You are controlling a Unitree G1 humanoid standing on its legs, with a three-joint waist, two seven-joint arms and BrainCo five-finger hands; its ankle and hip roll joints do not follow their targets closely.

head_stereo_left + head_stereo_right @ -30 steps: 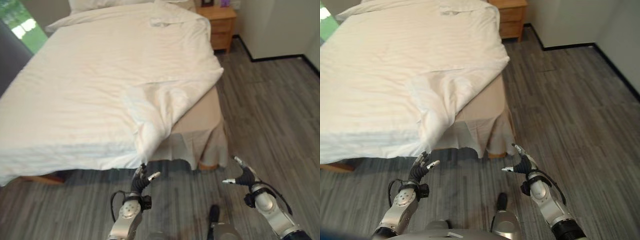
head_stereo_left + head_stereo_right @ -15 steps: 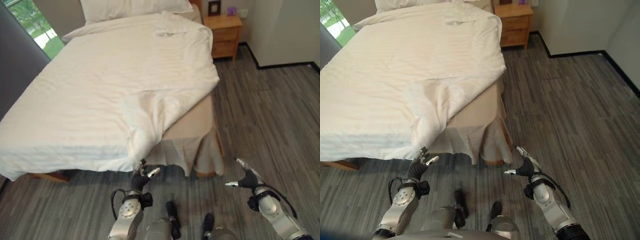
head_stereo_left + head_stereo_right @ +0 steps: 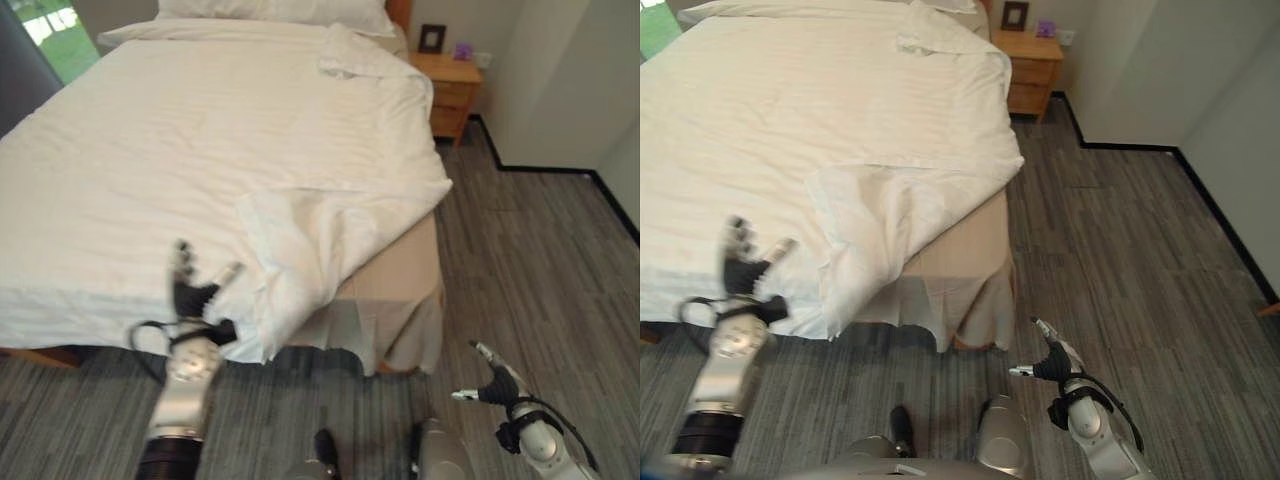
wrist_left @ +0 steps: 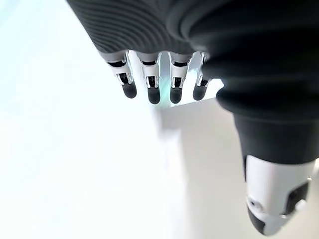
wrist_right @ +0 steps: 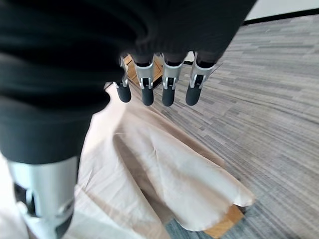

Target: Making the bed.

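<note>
Reaching over the duvet's near edge

Hovering above the rumpled white duvet [image 3: 200, 160] on the bed [image 3: 395, 290], the left hand [image 3: 190, 295] has its fingers spread and relaxed, grasping nothing, just beside the folded-back corner [image 3: 300, 250]. The right hand [image 3: 495, 380] hangs low over the grey floor [image 3: 540, 260], also released, near the beige bed skirt [image 5: 164, 184]. A wooden nightstand [image 3: 455, 85] stands by the pillows [image 3: 290, 12].

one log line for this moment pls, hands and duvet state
left hand: open, raised over duvet foot edge | right hand: open, low over floor | folded-back corner: not straightened, bed skirt exposed
</note>
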